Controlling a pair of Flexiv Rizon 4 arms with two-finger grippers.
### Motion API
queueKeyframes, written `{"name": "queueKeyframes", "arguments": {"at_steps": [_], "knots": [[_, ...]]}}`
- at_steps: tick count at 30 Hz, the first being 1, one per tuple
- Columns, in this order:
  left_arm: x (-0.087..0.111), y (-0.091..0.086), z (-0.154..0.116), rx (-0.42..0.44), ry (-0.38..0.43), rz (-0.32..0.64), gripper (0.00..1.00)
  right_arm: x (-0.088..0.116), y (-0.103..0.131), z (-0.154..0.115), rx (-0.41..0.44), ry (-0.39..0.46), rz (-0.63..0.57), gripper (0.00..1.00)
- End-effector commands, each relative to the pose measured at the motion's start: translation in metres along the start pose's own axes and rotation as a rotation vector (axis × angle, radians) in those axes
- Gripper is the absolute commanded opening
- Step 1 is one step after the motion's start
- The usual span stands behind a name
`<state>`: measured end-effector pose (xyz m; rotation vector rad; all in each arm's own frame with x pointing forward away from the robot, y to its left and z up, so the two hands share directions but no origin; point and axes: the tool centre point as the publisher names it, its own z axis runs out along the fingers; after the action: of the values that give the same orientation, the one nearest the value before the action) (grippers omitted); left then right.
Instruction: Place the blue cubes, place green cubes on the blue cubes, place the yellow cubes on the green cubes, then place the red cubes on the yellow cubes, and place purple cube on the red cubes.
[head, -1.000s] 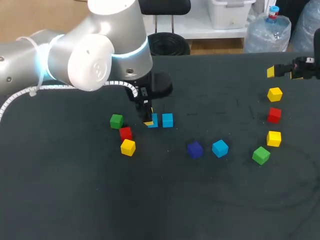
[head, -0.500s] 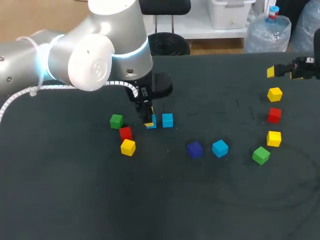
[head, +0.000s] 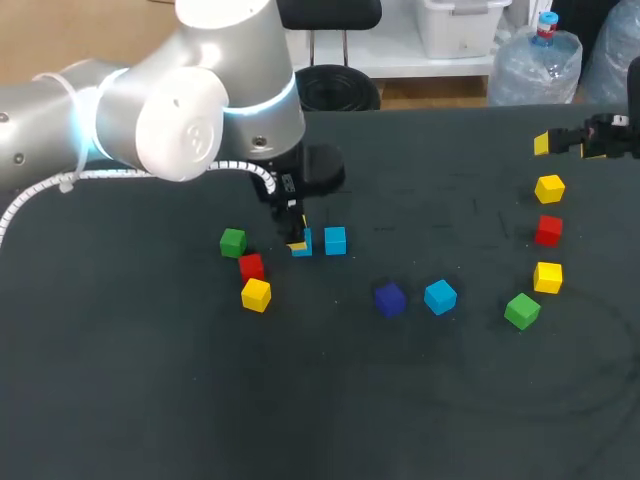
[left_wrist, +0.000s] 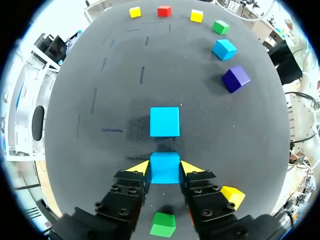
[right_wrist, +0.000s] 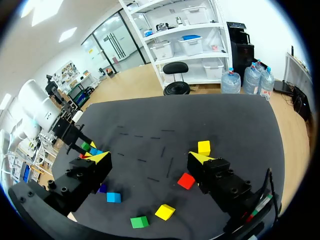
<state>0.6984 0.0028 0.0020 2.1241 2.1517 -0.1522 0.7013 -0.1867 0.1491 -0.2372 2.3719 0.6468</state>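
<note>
The small light-blue cube (left_wrist: 164, 167) rests on the dark matte surface (head: 400, 400) between the yellow-tipped fingers of the left hand (left_wrist: 164, 166). Both tips press against its opposite side faces, so the hand is closed on it at about the cube's width. The cube's faces look square to the fingers, with no skew to correct.

What matters next is what lies straight ahead. A second light-blue cube (left_wrist: 164, 122) sits in line with the fingers, just beyond the held one, apart from it by a narrow strip of bare surface. If the blue cubes are to form a base row, I judge a short push or carry forward would bring the two together.

The third light-blue cube (head: 440, 296) lies off toward the right beside the dark purple cube (head: 389, 298), nearer the left hand than the right hand (right_wrist: 149, 159) (which hangs wide open, holding nothing, at the surface's far right edge). A green cube (left_wrist: 163, 224) sits just behind the left hand.
</note>
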Motion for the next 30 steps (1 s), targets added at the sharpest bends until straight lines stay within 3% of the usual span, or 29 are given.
{"name": "queueKeyframes", "arguments": {"at_steps": [1, 30], "knots": [[-0.0006, 0.003, 0.0004, 0.004, 0.003, 0.002, 0.1, 0.0003, 0.0016, -0.0003, 0.007, -0.001, 0.001, 1.0], [-0.0049, 0.0008, 0.0002, 0.006, -0.002, -0.003, 0.17, 0.0003, 0.0016, -0.0003, 0.007, -0.001, 0.001, 1.0]]}}
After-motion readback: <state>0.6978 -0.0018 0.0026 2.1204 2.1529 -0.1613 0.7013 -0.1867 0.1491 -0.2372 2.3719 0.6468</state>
